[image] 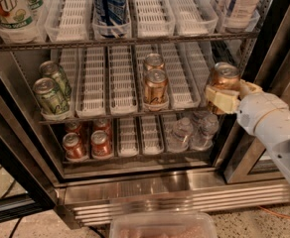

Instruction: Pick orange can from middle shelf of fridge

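My gripper (230, 94) is at the right of the open fridge (135, 182), level with the middle shelf (110, 112). It is shut on an orange can (225, 79), held upright in front of the shelf's right end, just outside the lanes. Two more orange cans (155, 86) stand one behind the other in a middle lane of that shelf. My white arm (274, 128) comes in from the lower right.
Two green cans (50, 94) stand at the left of the middle shelf. Redder cans (88, 142) and clear bottles (192, 132) are on the bottom shelf. Bottles and a blue can (110, 6) are on the top shelf. A dark door frame (274, 58) is right of my gripper.
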Controlling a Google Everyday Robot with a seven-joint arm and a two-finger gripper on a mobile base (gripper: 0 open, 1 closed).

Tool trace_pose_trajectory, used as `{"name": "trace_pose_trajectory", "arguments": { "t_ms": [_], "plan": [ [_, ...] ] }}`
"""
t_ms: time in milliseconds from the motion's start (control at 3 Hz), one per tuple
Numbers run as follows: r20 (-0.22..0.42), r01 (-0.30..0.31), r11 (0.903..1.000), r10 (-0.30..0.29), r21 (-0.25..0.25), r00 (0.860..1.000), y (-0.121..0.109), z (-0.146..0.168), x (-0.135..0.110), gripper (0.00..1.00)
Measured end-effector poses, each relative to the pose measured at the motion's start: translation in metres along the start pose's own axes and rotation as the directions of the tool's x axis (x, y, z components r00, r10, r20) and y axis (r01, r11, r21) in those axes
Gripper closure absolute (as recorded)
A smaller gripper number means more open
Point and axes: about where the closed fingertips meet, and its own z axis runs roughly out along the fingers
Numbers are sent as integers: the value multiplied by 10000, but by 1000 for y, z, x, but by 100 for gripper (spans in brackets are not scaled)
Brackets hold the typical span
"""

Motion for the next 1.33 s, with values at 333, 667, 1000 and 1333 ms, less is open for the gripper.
{"name": "trace_pose_trajectory", "arguments": {
  "t_ms": [333, 667, 1000, 1333],
  "plan": [
    [-248, 272, 9919, -305, -1237, 9992, 51, -30, 14, 100],
    [-218, 635, 9676, -710, -2445, 9972, 95, -63, 18, 100],
    [-135, 745, 9263, -855, -3694, 9963, 131, -92, 13, 100],
    [-141, 474, 8684, -625, -4936, 9979, 152, -111, 1, 100]
  ]
}}
